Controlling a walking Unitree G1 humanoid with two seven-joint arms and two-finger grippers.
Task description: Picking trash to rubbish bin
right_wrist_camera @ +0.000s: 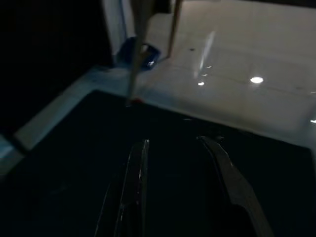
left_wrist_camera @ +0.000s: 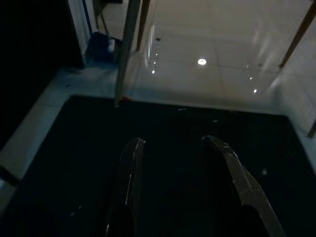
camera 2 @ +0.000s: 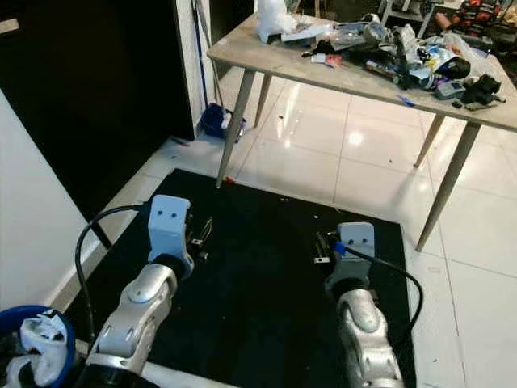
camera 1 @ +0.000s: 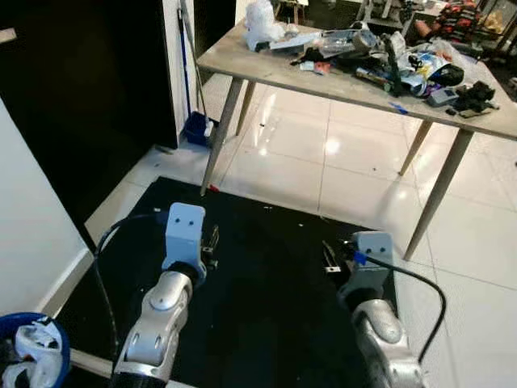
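We find both tools spread and empty — left tool, right tool — over the black mat, short of the table. We judge the search step underway; next comes approaching the table's litter.

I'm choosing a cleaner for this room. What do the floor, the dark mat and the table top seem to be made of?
Pale glossy floor: likely glazed tile, given the grout lines and mirrored lamp glare. Black rectangular mat: matte, no reflections, perhaps rubber or fabric; unclear. Light grey-beige table top: dull finish, probably wood or laminate, on slanted wooden-looking legs.
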